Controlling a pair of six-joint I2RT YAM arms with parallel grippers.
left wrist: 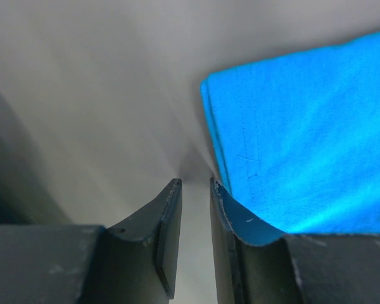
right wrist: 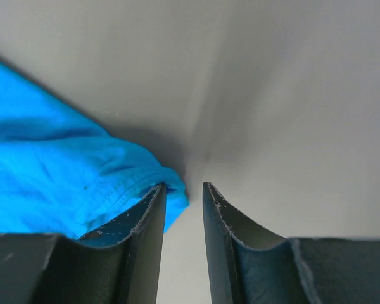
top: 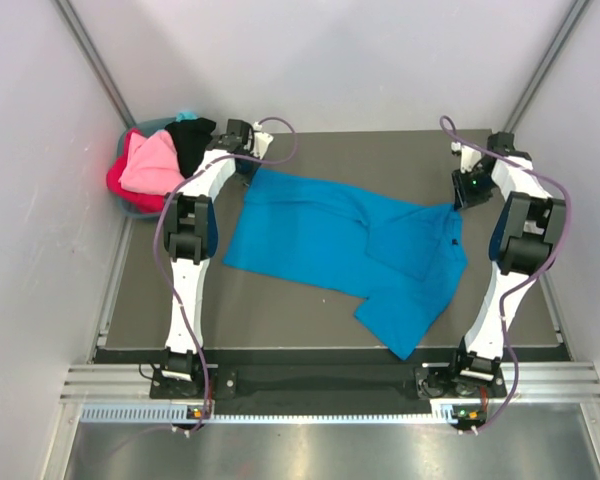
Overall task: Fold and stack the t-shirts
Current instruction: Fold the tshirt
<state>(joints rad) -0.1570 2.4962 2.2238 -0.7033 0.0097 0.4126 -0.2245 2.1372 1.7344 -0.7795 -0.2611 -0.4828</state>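
Left tool [left wrist: 195,182], close under its wrist camera: jaws narrow, a slim gap between them with only grey bench [top: 280,320] showing through, nothing pinched. Hemmed corner of the blue t-shirt [top: 330,235] lies against the outer side of one jaw and drapes over that jaw's base, not between the two. Right tool [right wrist: 182,187]: jaws narrow and parallel, the tip of the blue cloth reaching into the gap, and a bunched blue edge touches the outer face of one jaw. From overhead, both tools sit low at the bench surface, the left at the shirt's far-left corner, the right at its right edge. Blue t-shirt is spread across the middle of the bench, lying at a slant, flat on the left half and rumpled with a fold on the right half, one part reaching toward the near edge. Teal basket [top: 148,125] stands in the far-left corner beside the left arm, holding a heap of cloth: pink t-shirt [top: 152,165] on top, red t-shirt [top: 120,185] under it and spilling over the rim, black t-shirt [top: 192,140] on the right side, just beside the left arm.
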